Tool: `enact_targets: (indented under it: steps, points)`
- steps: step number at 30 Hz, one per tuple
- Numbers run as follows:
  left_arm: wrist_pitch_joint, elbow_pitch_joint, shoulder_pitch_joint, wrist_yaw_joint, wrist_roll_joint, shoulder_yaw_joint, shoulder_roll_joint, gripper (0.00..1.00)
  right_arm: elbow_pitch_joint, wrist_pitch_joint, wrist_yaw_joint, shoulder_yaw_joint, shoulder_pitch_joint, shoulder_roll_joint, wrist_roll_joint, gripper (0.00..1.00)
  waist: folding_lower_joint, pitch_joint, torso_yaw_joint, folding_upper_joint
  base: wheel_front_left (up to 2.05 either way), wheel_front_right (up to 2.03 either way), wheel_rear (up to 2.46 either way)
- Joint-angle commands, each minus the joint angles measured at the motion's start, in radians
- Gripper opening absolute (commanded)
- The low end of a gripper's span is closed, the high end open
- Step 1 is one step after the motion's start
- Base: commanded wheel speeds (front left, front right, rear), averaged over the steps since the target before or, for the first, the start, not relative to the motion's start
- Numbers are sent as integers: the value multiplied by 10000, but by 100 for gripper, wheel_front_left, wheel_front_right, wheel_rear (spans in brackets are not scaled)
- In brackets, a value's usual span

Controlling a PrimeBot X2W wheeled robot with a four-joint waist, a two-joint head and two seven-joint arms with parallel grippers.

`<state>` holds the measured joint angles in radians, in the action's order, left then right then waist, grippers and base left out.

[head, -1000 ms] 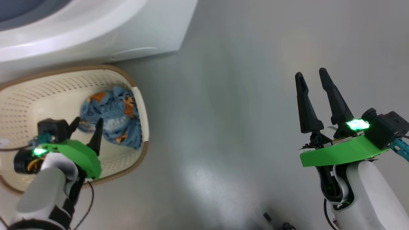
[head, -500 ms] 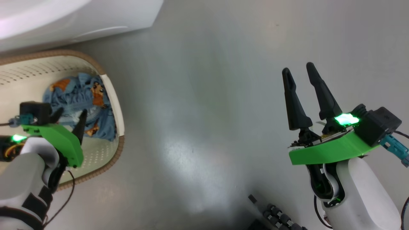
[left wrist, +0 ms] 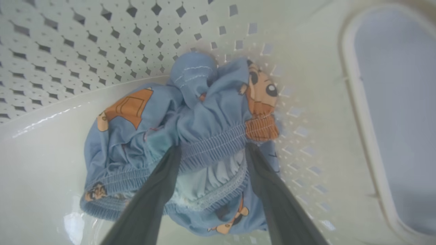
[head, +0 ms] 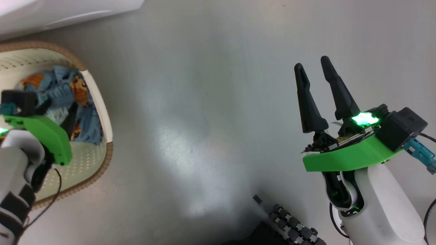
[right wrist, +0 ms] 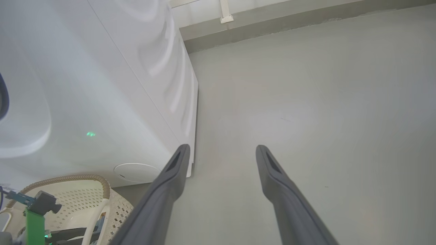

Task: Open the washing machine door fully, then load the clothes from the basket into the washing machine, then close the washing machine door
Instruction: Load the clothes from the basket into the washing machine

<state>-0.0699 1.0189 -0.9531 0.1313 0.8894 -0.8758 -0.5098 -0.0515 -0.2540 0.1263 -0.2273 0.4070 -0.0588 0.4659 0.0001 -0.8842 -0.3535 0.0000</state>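
The cream perforated basket point(head: 102, 115) sits on the floor at the left, just in front of the white washing machine point(head: 68, 10). Light-blue clothes point(head: 80, 98) with orange prints lie bunched at its right end. My left gripper point(head: 58, 114) reaches down into the basket. In the left wrist view it point(left wrist: 214, 147) is open, its fingers point(left wrist: 160, 190) straddling the blue ribbed band of the clothes point(left wrist: 190, 112) and pressing into the fabric. My right gripper point(head: 311, 64) hovers open and empty over bare floor at the right. The washing machine door is out of view.
The right wrist view looks past my right gripper point(right wrist: 222, 148) to the washing machine's side point(right wrist: 102, 85), its round filter cap point(right wrist: 136, 172) and the basket point(right wrist: 68, 190) below. Grey floor point(head: 204, 102) spreads between the arms. My base's black rollers point(head: 289, 228) show at the bottom.
The head camera has swung right, so basket and washer slid left in view. My left gripper has moved from the clothes' edge onto the bundle. Both grippers stayed open.
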Motion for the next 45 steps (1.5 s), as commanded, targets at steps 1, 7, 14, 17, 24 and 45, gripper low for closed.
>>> enact_targets:
  steps: [1, 7, 14, 17, 24, 45]
  points:
    - [9, -4, -97, -6, 91, 86, -384, 100, 244, -78, 44, -216, -201, -2, 45, 100, -1, -140, -121, 0, 0, 0, 0]
    - [71, 234, -527, -6, 382, -579, -459, 100, 320, -78, 44, -315, -195, 40, 68, 100, -1, -344, -255, 0, 0, 0, 0]
    - [3, 600, -889, -6, 617, -1211, -483, 64, 377, -78, 44, -351, -230, 67, 83, 100, -1, -474, -385, 0, 0, 0, 0]
    - [-118, 764, -973, -6, 837, -1445, -415, 0, 371, -78, 44, -340, -248, 74, 81, 100, -1, -436, -405, 0, 0, 0, 0]
    - [-473, 1027, -1045, -6, 1233, -1592, -217, 0, 352, -78, 44, -226, -251, 79, 21, 100, -1, -236, -286, 0, 0, 0, 0]
    - [-1915, 151, 510, -6, 1714, 718, 394, 0, 103, -78, 44, 132, -446, -483, -126, 100, -1, 2487, 1115, 0, 0, 0, 0]
